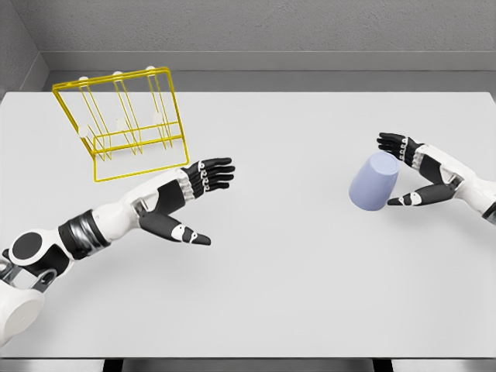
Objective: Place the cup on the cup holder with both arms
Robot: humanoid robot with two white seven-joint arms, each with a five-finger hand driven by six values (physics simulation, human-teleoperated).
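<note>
Bare table [294, 271] fills the centre and bottom of the frame; only the rack [124, 124] upper left, the cup [373, 181] at right and my two arms obstruct.

Pale lavender-blue on the cup [373, 181], right of centre, a flat, even tint with a slightly lighter top face. Bright yellow wire on the holder [124, 124], upper left, with small white tips along its top bar. The table [294, 271] is a plain light grey-white, no pattern at all. Left hand [190, 200], lower left of centre: black fingers with white knuckle marks, black palm, white forearm with a dark grey banded cuff. Right hand [415, 172], at the right edge: same black fingers, white patches, white arm. Grey wall [271, 31] across the top, faintly mottled.
</note>
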